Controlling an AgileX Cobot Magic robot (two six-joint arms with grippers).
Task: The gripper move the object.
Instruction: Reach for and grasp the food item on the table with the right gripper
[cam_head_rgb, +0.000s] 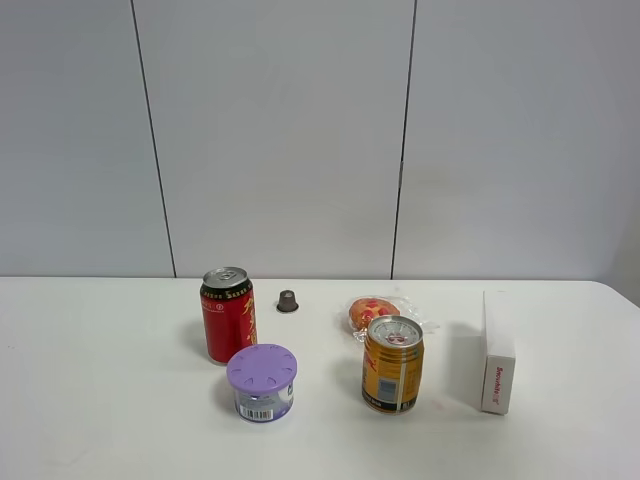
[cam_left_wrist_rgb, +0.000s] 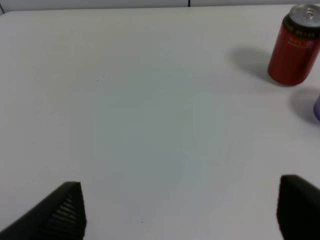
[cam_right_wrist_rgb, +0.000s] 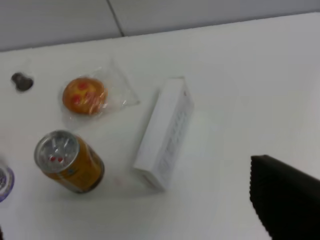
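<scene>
The bun (cam_head_rgb: 373, 312), golden-brown with red spots and wrapped in clear plastic, lies on the white table (cam_head_rgb: 100, 400) just behind the gold can (cam_head_rgb: 392, 363). It also shows in the right wrist view (cam_right_wrist_rgb: 84, 95). Neither arm shows in the exterior high view. My left gripper (cam_left_wrist_rgb: 182, 200) is open and empty over bare table, well left of the red can (cam_left_wrist_rgb: 294, 45). My right gripper (cam_right_wrist_rgb: 135, 215) is open and empty, and only one black finger (cam_right_wrist_rgb: 285, 200) shows clearly. It hangs above the table, apart from the bun.
A red can (cam_head_rgb: 228, 313) and a purple-lidded tub (cam_head_rgb: 262, 382) stand left of centre. A white box (cam_head_rgb: 497, 352) stands on the right and also shows in the right wrist view (cam_right_wrist_rgb: 167, 132). A small dark capsule (cam_head_rgb: 288, 300) sits behind, between the red can and the bun.
</scene>
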